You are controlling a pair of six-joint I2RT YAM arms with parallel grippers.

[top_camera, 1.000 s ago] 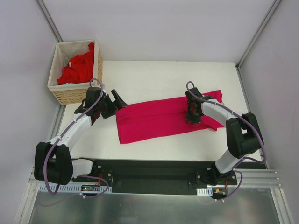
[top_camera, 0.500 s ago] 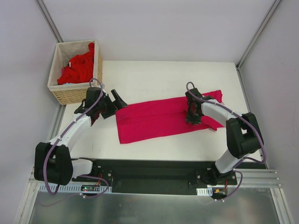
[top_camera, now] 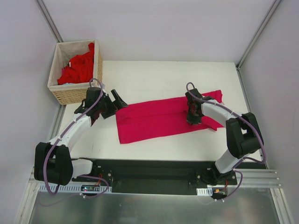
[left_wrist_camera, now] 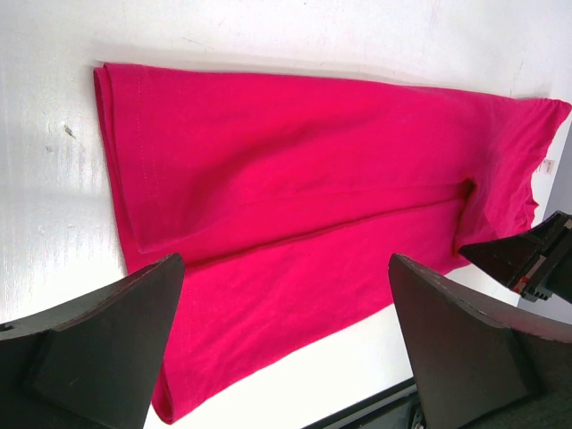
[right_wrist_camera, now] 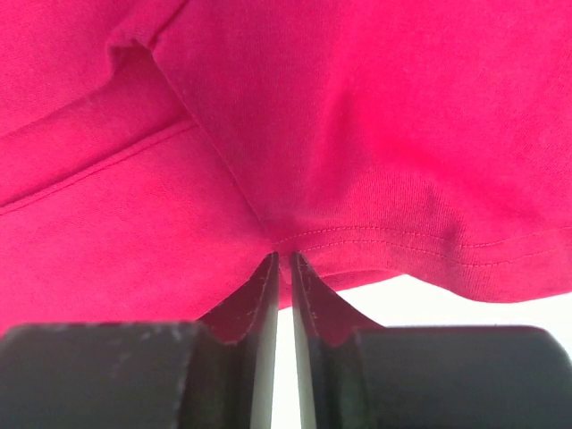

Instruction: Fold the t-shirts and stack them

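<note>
A magenta-crimson t-shirt (top_camera: 154, 119) lies folded into a long strip across the middle of the white table. My left gripper (top_camera: 117, 101) is open and hovers just off the strip's left end; in the left wrist view the shirt (left_wrist_camera: 295, 179) lies between and beyond its spread fingers (left_wrist_camera: 284, 264), with a small white neck label (left_wrist_camera: 545, 165) at the far end. My right gripper (top_camera: 192, 119) is down on the shirt's right part. In the right wrist view its fingers (right_wrist_camera: 284, 257) are pinched on the stitched hem of the shirt (right_wrist_camera: 357, 107).
A woven wicker basket (top_camera: 70, 95) stands at the table's back left corner with brighter red shirts (top_camera: 77, 70) piled inside. Grey walls close in the table on the left, back and right. The right arm's black gripper (left_wrist_camera: 527, 255) shows at the left wrist view's right edge.
</note>
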